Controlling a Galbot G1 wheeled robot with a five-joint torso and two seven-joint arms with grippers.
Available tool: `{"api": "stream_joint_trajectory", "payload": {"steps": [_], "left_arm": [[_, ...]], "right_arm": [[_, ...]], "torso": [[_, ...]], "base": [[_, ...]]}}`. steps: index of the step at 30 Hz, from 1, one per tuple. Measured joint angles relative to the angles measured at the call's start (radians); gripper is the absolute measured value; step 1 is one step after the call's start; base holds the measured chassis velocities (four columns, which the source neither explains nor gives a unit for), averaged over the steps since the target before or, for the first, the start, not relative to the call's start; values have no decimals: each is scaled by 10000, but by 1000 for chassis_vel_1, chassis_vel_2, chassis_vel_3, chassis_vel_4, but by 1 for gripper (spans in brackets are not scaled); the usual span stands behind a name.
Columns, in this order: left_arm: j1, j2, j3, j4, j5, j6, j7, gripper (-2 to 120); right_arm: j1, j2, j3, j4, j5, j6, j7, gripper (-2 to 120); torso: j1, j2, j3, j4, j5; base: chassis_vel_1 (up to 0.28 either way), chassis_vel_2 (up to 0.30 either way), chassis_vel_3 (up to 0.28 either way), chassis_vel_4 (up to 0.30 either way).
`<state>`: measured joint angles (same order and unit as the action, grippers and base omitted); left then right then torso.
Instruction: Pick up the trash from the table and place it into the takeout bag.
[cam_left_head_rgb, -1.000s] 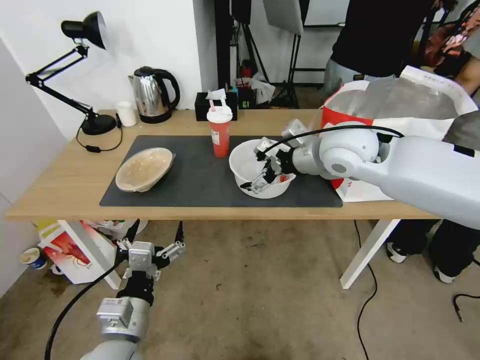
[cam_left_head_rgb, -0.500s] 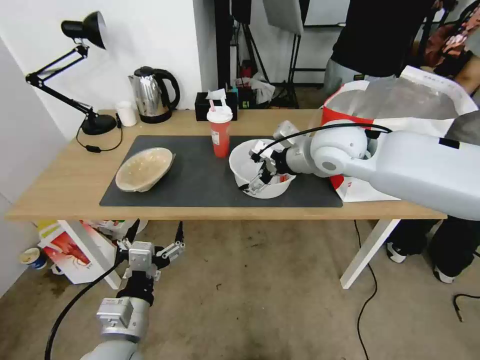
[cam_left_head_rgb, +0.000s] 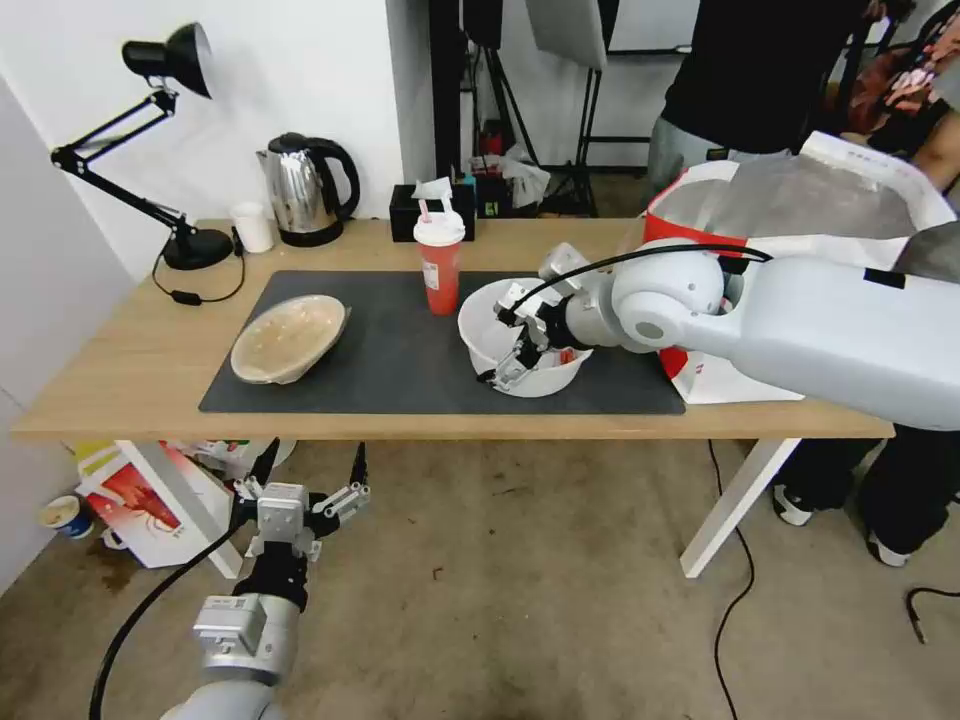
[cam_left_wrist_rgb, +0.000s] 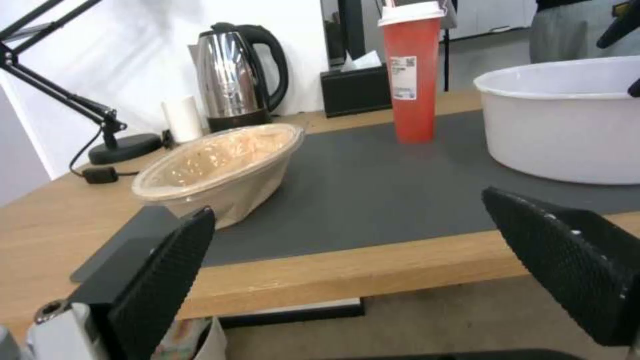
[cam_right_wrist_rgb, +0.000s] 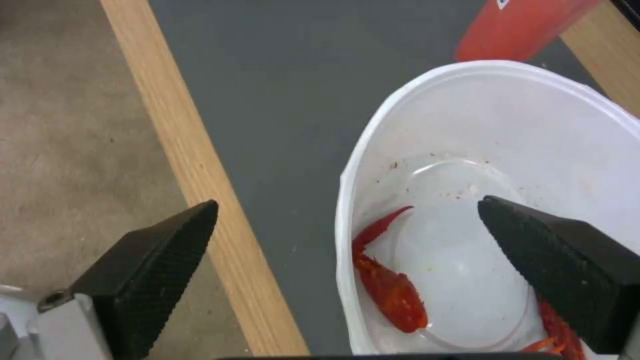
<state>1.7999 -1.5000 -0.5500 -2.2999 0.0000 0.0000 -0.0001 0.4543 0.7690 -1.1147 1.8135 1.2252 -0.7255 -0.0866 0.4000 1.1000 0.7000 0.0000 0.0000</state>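
On the table (cam_left_head_rgb: 130, 370), the dark mat carries a large white bowl (cam_left_head_rgb: 520, 345) with red scraps (cam_right_wrist_rgb: 390, 287). My right gripper (cam_left_head_rgb: 508, 338) is open astride that bowl's rim (cam_right_wrist_rgb: 345, 205), one finger (cam_right_wrist_rgb: 553, 270) inside and the other (cam_right_wrist_rgb: 147, 270) outside. The red lidded straw cup (cam_left_head_rgb: 439, 262) stands just left of the bowl, a little further back. A shallow tan bowl (cam_left_head_rgb: 288, 338) lies tilted at the mat's left end. The takeout bag (cam_left_head_rgb: 800, 200) stands open on the table's right end, behind my right arm. My left gripper (cam_left_head_rgb: 305, 480) hangs open in front of the table's front edge, a little above table height, facing the tan bowl (cam_left_wrist_rgb: 220, 165).
A steel kettle (cam_left_head_rgb: 305, 190), a small white cup (cam_left_head_rgb: 253, 228), a black desk lamp (cam_left_head_rgb: 170, 60) and a black tissue box (cam_left_head_rgb: 420, 212) line the table's back edge. A red-and-white carton (cam_left_head_rgb: 140, 500) sits on the floor under the left end.
My right arm has shifted a little to the left while its gripper stays at the white bowl's rim. The left arm has not moved.
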Motion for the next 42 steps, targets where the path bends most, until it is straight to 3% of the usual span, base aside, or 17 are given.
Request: {"api": "stream_joint_trajectory", "payload": {"steps": [27, 42], "left_arm": [[0, 0, 0, 0, 0, 0, 0, 100], [0, 0, 1, 0, 0, 0, 0, 100]], "right_arm": [[368, -480, -478, 6, -125, 0, -645, 100], [261, -238, -565, -428, -264, 1, -667, 100]], "torso": [[0, 0, 0, -1, 0], [0, 0, 0, 0, 0]], "base": [[0, 0, 0, 0], [0, 0, 0, 0]]}}
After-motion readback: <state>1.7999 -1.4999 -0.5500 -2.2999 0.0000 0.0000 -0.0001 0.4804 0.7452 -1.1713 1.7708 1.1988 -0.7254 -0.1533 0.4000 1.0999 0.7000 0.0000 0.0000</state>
